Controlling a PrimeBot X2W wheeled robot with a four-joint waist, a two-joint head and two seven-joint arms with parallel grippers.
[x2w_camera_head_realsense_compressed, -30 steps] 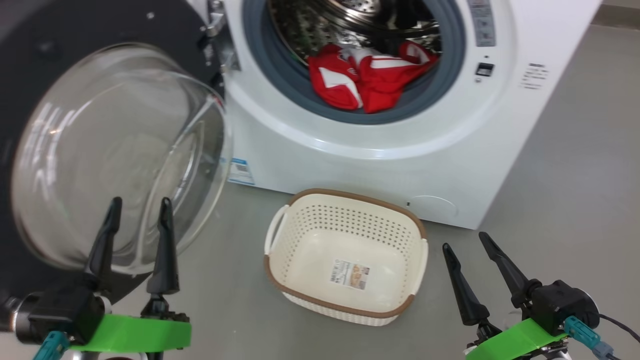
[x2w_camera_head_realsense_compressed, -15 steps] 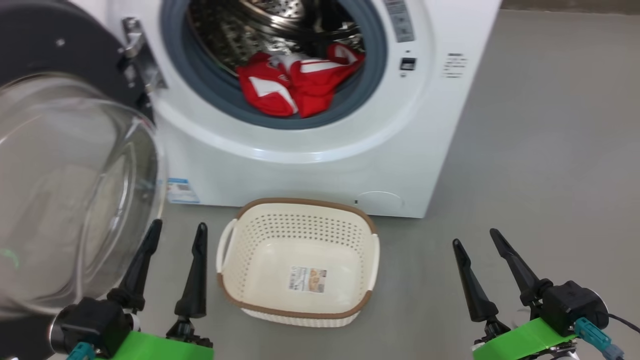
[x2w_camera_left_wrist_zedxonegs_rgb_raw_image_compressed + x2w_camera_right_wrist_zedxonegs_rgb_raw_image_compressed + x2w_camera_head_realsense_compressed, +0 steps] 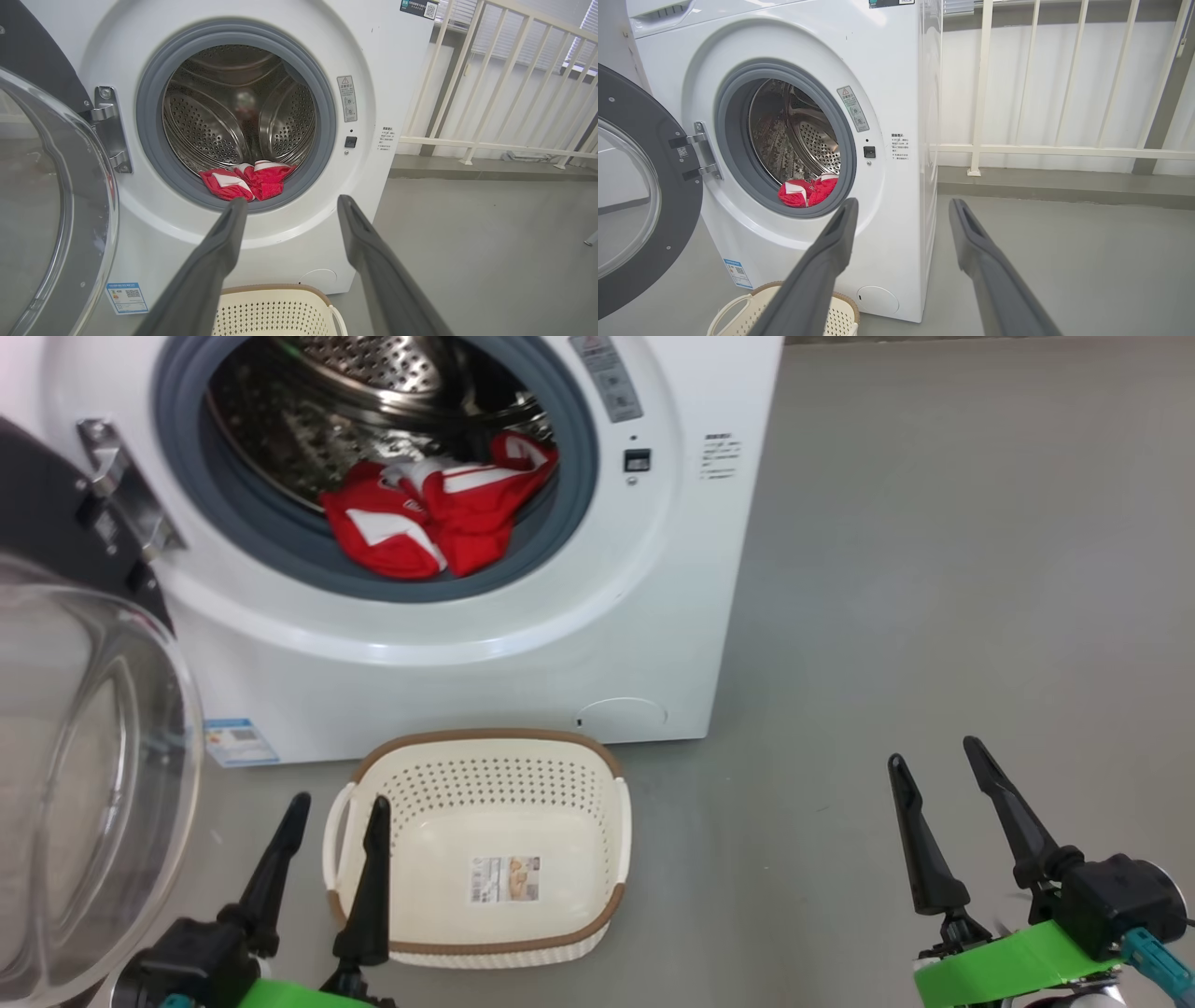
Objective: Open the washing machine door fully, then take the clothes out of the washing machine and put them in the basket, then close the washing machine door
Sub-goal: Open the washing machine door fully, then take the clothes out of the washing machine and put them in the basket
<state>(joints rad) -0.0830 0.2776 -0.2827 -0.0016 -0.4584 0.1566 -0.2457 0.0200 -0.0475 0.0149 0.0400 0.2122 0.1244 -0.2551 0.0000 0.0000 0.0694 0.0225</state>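
Note:
The white washing machine (image 3: pixel 644 597) stands with its door (image 3: pixel 84 784) swung wide to the left, black rim and clear glass bowl facing me. Red and white clothes (image 3: pixel 434 513) lie at the front of the steel drum, over the grey seal; they also show in the left wrist view as clothes (image 3: pixel 247 179) and in the right wrist view as clothes (image 3: pixel 808 192). The cream basket (image 3: pixel 481 849) sits on the floor before the machine, holding nothing. My left gripper (image 3: pixel 341 803) is open beside the basket's left handle. My right gripper (image 3: pixel 934 751) is open over bare floor, right of the machine.
Grey floor (image 3: pixel 934 569) stretches to the right of the machine. A white railing (image 3: pixel 495 93) runs along the wall behind and right of it. A blue label (image 3: pixel 231 740) is stuck low on the machine's front.
The head camera has swung right, so machine, door and basket sit further left in the picture. Both grippers stay open and hold nothing.

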